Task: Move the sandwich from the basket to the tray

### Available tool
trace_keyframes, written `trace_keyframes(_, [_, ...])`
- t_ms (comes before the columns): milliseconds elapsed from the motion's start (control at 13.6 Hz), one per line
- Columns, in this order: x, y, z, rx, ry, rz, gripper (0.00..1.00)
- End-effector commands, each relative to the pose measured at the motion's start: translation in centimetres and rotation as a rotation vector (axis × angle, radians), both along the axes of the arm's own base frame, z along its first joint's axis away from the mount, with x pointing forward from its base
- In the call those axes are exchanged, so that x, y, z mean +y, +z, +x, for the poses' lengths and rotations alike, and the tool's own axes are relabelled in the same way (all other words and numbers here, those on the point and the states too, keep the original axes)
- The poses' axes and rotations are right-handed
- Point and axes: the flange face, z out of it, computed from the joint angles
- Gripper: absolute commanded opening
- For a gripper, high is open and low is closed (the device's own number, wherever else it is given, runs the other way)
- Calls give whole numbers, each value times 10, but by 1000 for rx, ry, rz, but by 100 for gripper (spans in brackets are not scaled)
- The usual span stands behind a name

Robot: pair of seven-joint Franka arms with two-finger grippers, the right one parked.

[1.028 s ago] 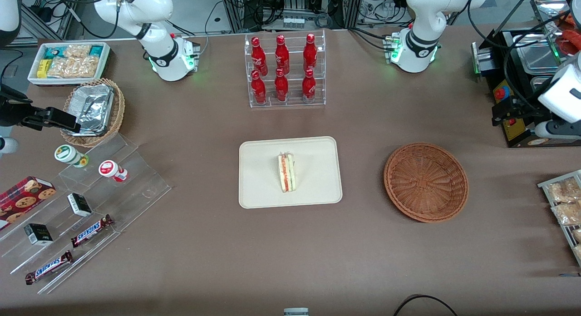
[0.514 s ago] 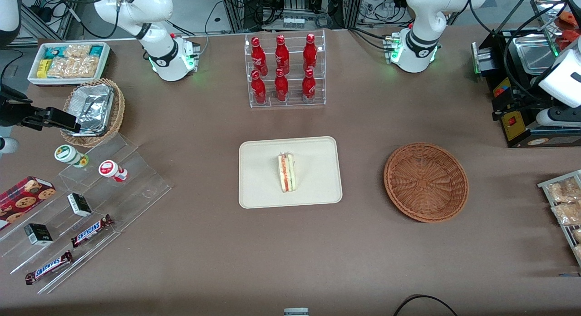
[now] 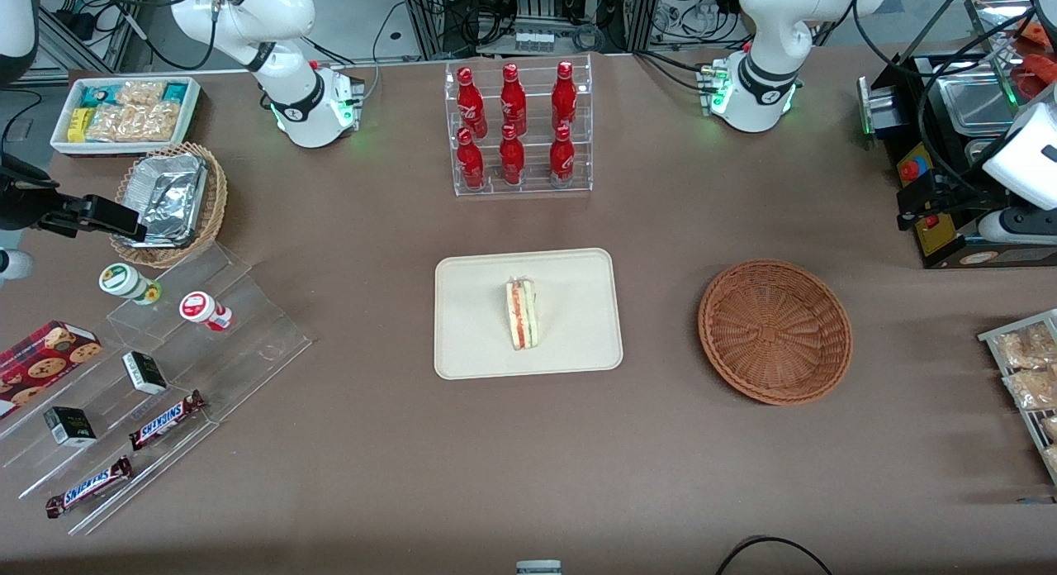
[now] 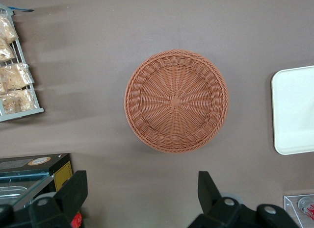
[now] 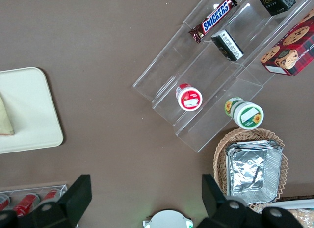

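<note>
The small triangular wrapped sandwich (image 3: 521, 314) lies on the flat cream-beige plastic tray (image 3: 471, 344), unmoved over the last second, and the round reddish-brown wicker basket (image 3: 774, 331) sits empty. Only the left gripper (image 4: 142, 196) shifts slightly, high above the table near the basket, fingers spread, holding nothing. The placing looks done.

The working arm (image 3: 772, 30) is glossy white with black joint bands and a green light at its base; its claw (image 4: 140, 198) has wide-spread black fingers (image 4: 208, 189) on a black body.
</note>
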Motion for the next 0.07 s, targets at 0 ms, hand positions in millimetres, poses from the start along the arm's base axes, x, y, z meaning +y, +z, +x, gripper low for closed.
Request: trace_keyframes(0, [-5, 7, 5, -13, -11, -11, 99])
